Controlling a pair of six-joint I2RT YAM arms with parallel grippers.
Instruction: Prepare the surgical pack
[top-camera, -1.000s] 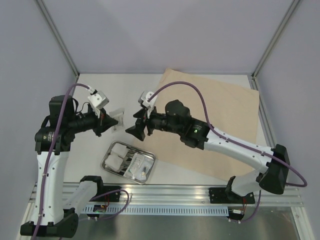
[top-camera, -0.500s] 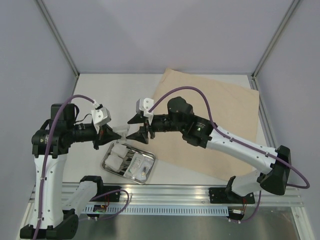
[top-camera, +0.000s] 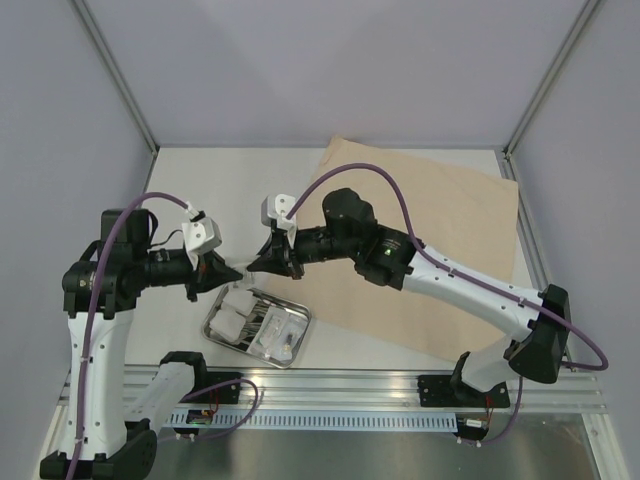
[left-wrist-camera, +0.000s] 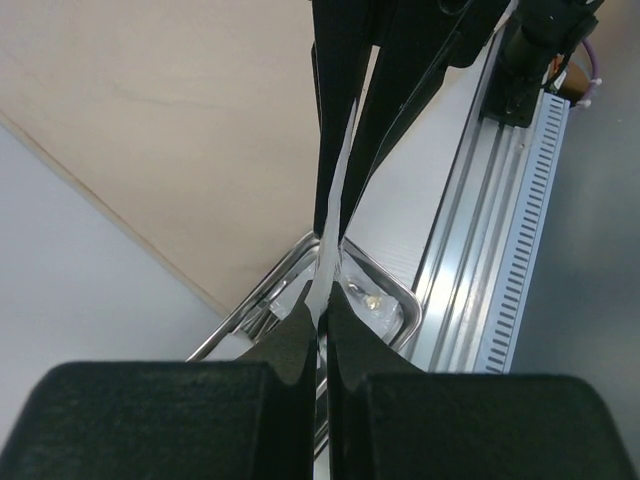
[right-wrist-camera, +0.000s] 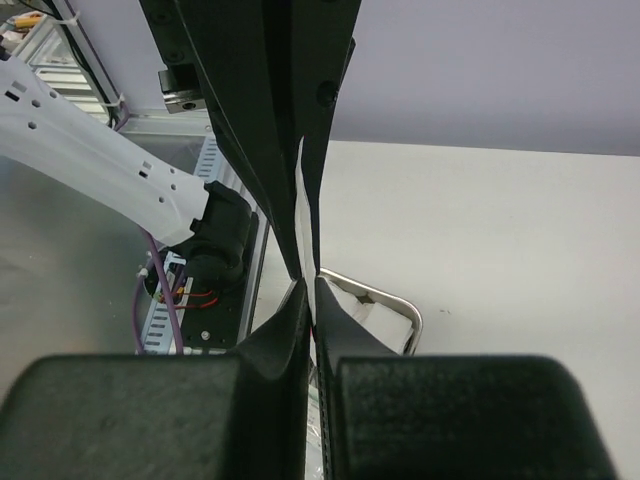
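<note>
Top external | white table (top-camera: 200, 180) | tan wrap sheet (top-camera: 450, 230) | grey walls (top-camera: 330, 70)

The wrap sheet (top-camera: 460, 210) is plain tan, the tray (top-camera: 302, 338) shiny silver, the gauze pads (top-camera: 228, 322) and packet (left-wrist-camera: 322, 275) white, the table (top-camera: 230, 180) pale grey, the arms (top-camera: 470, 290) white and black with purple cables (top-camera: 400, 195).

Top view: thin white piece (top-camera: 243, 270) held mid-air was too small to ID, and tray (top-camera: 306, 322) contents read only as pale lumps w/ unclear steel bits. Wrist views: near fingers (left-wrist-camera: 290, 350), blurred, hid most of tray; in L wrist view, wrap sheet (left-wrist-camera: 150, 100) was cut off by frame edges.
</note>
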